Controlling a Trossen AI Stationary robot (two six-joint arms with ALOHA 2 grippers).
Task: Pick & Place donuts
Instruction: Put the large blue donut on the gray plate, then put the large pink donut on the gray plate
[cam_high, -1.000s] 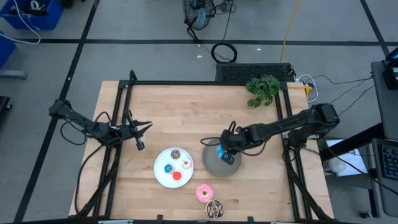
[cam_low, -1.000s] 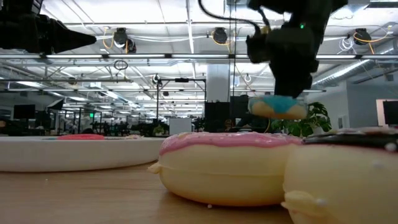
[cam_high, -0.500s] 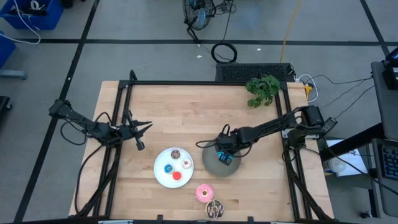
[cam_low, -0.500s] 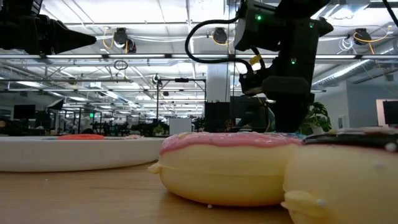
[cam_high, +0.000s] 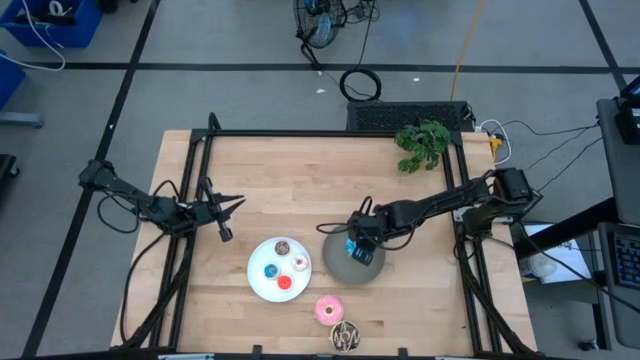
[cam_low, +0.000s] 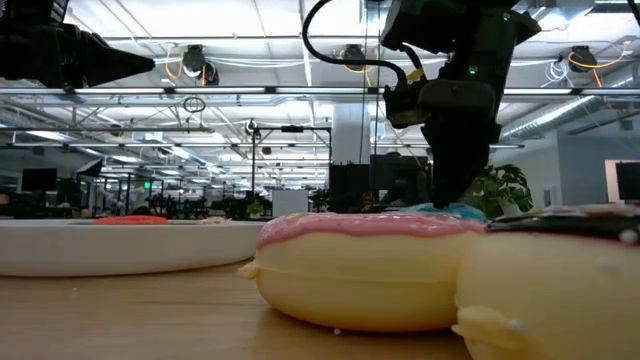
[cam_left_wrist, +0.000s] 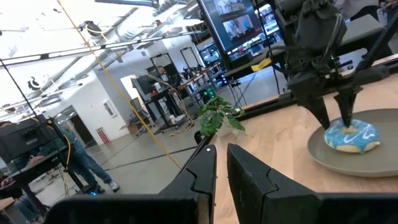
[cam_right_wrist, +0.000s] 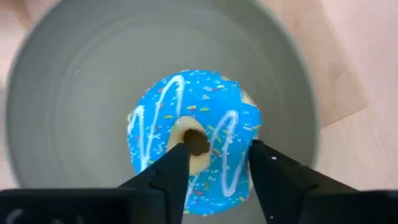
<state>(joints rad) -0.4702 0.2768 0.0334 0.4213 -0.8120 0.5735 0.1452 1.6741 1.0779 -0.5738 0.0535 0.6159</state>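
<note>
A blue sprinkled donut lies flat on the grey plate right of the table's middle. My right gripper points down over it with its fingers apart, one tip at the donut's hole and one at its outer rim. On the white plate lie several tiny donuts. The pink donut and the dark chocolate donut rest on the table near the front edge. My left gripper waits at the table's left side, a narrow gap between its fingers and nothing in it. My right gripper comes from above, pointing down. One finger stands at the donut's hole and the other finger outside the ring's near part. Whether they touch it, I cannot tell. The donut lies flat on the grey plate.
A green toy plant sits at the table's far right corner. A black frame runs along the table's far and side edges. Bare wood lies between the two arms and behind the plates.
My right gripper has gone down toward the grey plate with the blue sprinkled donut. A second ago the donut hung clear above the plate; now it rests on the plate.
</note>
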